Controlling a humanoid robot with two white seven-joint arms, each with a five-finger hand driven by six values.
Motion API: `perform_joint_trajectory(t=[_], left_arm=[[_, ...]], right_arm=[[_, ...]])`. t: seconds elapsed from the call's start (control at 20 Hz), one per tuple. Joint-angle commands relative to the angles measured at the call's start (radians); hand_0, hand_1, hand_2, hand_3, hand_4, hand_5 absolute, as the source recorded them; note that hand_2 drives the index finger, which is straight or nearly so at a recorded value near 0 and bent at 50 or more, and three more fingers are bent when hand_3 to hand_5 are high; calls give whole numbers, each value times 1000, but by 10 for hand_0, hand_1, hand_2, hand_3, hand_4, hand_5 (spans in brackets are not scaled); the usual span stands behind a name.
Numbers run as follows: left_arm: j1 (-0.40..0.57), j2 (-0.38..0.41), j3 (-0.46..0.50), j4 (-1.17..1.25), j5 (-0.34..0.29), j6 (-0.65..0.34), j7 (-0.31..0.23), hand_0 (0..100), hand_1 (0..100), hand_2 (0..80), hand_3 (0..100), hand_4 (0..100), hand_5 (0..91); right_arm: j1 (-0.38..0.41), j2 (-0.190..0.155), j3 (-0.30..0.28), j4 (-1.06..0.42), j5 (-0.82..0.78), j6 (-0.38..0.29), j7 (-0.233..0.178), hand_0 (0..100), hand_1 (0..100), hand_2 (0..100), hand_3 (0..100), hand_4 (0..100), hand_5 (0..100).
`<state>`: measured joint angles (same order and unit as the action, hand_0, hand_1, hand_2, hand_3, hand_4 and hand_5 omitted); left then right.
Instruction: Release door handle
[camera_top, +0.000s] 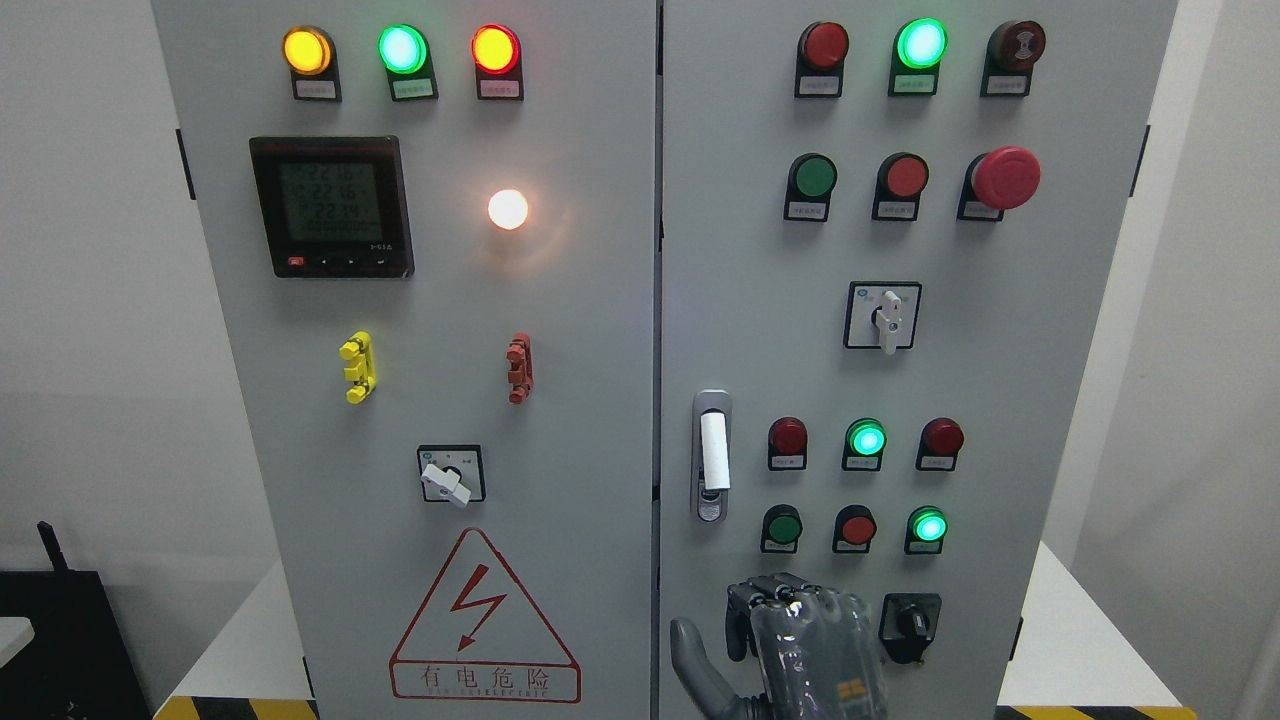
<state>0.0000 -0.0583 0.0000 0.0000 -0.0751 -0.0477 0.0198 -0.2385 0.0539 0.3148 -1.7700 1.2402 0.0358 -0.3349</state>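
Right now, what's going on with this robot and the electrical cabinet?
A robot hand is raised in front of the right door of a grey control cabinet, below the door handle and not touching it. Its fingers look curled and hold nothing. It is the robot's right hand. The handle lies flat in its recess, and both doors look closed, with several indicator lamps lit.

Silver recessed door handle w/ white upright lever (713, 455) sits on right cabinet door's left edge, approx mid-height, flush & vertical, keyhole at its bottom end. Nothing touches it; it stands free.
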Motion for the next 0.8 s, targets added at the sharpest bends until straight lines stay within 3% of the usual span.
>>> perform_joint_trajectory(t=[0.0,0.25,0.5,0.65,0.75], left_arm=[[-3,0,2,9,0,0,0,120,389,0,0,0,0],[-3,0,2,9,0,0,0,120,389,0,0,0,0],[-3,0,2,9,0,0,0,120,389,0,0,0,0],[-3,0,2,9,0,0,0,120,389,0,0,0,0],[-3,0,2,9,0,0,0,120,389,0,0,0,0]], right_arm=[[-5,-49,-25,-17,53,41,8,416,10,885,1000,981,992],[1,-95,-26,-46,87,44,10,421,27,885,1000,984,993],[1,-95,-23,-80,128,39,10,438,16,882,1000,922,995],[1,-86,-23,-94,136,39,51,447,9,879,1000,908,996],[-1,-82,-19,-98,137,39,54,445,9,879,1000,912,996]])
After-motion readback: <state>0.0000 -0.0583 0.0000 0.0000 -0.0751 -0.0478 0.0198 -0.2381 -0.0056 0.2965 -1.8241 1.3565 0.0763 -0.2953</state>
